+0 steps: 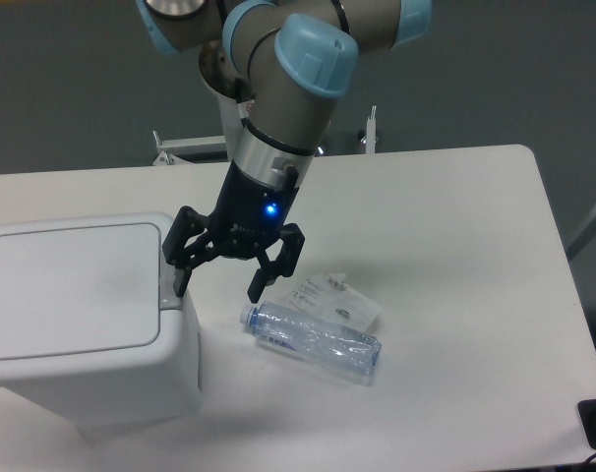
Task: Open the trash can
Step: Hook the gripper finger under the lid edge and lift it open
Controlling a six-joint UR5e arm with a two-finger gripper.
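The gripper is spread wide and nothing is held in it; one fingertip is set against the right rim of the trash can, where a small grey tab is seen (actual contact cannot be confirmed). The white bin is placed at the table's left front, its flat lid closed.

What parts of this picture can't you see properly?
- Trash can: its left side runs off the picture's edge; the lid is down, so the inside is hidden.
- Push button: one finger of the gripper stands at the rim there, so contact can't be judged.
- Paper packet: print too small to read; the bottle covers its lower edge.
- Arm: upper joints cut off by the top edge.
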